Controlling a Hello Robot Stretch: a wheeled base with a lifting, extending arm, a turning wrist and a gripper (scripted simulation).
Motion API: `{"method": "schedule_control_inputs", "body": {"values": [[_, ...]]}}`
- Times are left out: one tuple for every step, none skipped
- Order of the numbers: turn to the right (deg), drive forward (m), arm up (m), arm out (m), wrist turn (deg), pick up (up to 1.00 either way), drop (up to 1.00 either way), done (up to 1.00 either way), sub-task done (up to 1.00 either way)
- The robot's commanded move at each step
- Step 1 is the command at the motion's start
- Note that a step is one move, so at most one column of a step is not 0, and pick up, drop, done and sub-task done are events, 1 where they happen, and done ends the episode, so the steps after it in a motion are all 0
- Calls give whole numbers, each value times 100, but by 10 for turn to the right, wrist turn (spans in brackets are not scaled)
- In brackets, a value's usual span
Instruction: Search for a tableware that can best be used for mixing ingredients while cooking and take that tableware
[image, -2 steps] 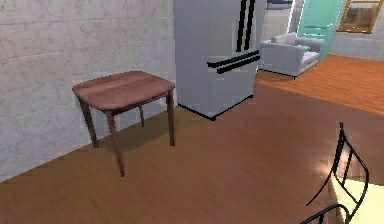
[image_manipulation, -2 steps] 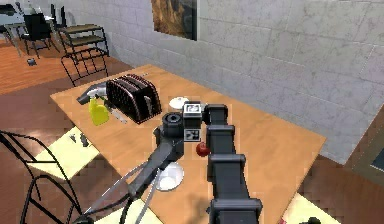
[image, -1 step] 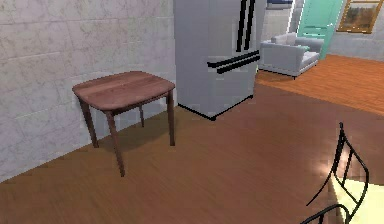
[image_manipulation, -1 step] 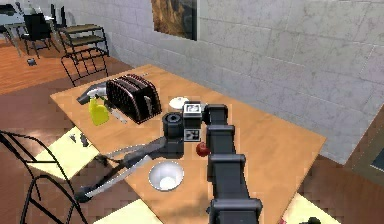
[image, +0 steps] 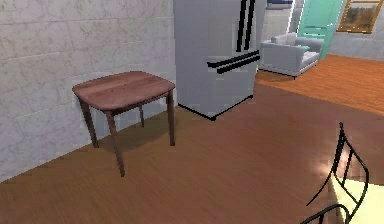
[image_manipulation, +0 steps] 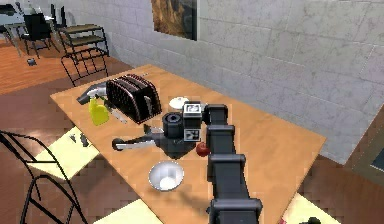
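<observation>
Plainly, the thin fingers (image_manipulation: 135, 142) of the gripper (image_manipulation: 120, 146) are holding nothing, lying over bare wood of the table (image_manipulation: 270, 140). A pale bowl (image_manipulation: 166, 177) is sitting on that table near the gripper's dark body. A dark toaster (image_manipulation: 135, 97) is standing beyond the fingers, and a small red thing (image_manipulation: 202, 150) is lying beside the arm (image_manipulation: 225, 170).
</observation>
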Motion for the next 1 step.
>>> {"method": "schedule_control_inputs", "body": {"values": [[0,0,0,0,270,0,0,0,0]]}}
